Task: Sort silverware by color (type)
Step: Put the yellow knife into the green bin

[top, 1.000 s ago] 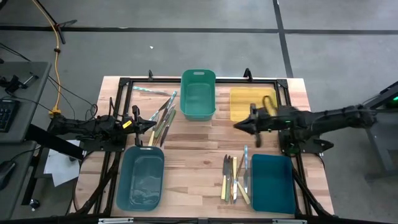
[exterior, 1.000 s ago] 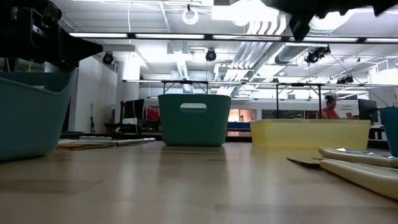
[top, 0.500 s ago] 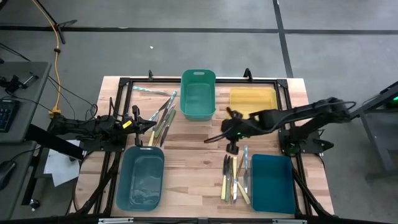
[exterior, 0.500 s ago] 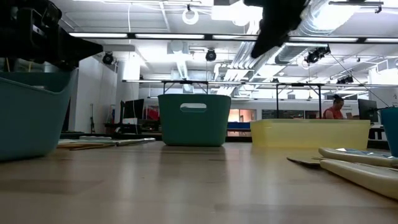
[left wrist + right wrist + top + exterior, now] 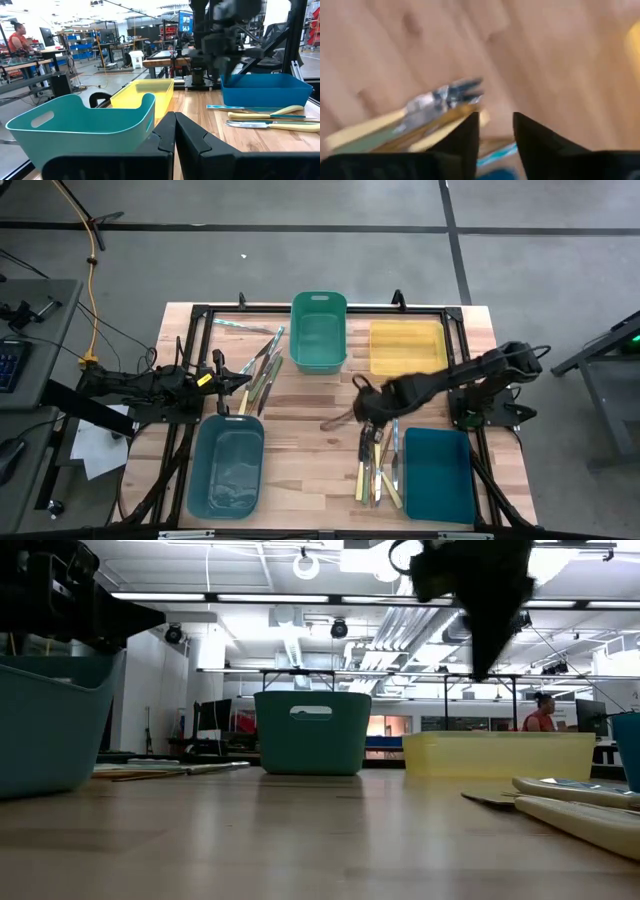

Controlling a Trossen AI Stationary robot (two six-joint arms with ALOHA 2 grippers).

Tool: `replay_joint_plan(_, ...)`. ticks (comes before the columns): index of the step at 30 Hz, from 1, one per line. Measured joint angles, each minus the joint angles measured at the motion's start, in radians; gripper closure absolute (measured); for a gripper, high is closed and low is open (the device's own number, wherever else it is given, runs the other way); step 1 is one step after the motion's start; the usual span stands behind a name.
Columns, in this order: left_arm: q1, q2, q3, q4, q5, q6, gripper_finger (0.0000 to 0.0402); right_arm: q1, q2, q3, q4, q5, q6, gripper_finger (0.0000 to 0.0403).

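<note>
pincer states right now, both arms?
Left pincer: closed, holding nothing, parked by the left silverware pile.
Right pincer: open, empty, above the right silverware pile.

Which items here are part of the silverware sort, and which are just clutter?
Job:
- silverware pile beside the dark teal bin
- silverware pile near the left gripper
- green bin
- yellow bin
- light teal bin
- right gripper, over the right-hand pile, jaws apart

Clutter:
- yellow cable on the floor
- papers beside the table
- person in the room behind
</note>
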Motion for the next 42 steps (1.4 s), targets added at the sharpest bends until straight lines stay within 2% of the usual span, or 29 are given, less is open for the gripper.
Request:
replay_joint_plan(6, 0.0, 0.0, 0.0, 0.0, 0.0, 0.0, 0.0401, 0.139, 0.002, -0.036, 0.07, 0.016, 0.368, 0.0224)
replay_joint_plan(9, 0.0, 0.0, 0.0, 0.0, 0.0, 0.0, 0.0401, 0.182, 0.021, -0.04, 0.085, 0.06, 0.559, 0.0218)
replay_joint_plan(13, 0.0, 0.0, 0.0, 0.0, 0.0, 0.0, 0.0401, 0.217, 0.061, -0.04, 0.094, 0.084, 0.662, 0.0217)
replay_joint_plan(18, 0.0, 0.0, 0.0, 0.0, 0.0, 0.0, 0.0401, 0.204, 0.135, -0.04, 0.089, 0.045, 0.682, 0.0217)
replay_joint_plan(26, 0.0, 0.0, 0.0, 0.0, 0.0, 0.0, 0.0401, 0.129, 0.204, -0.041, 0.077, 0.049, 0.588, 0.0217)
replay_joint_plan(29, 0.0, 0.0, 0.0, 0.0, 0.0, 0.0, 0.0401, 0.11, 0.212, -0.041, 0.075, 0.021, 0.571, 0.0217)
replay_joint_plan(42, 0.0, 0.0, 0.0, 0.0, 0.0, 0.0, 0.0401, 0.129, 0.261, -0.041, 0.099, -0.014, 0.614, 0.0218)
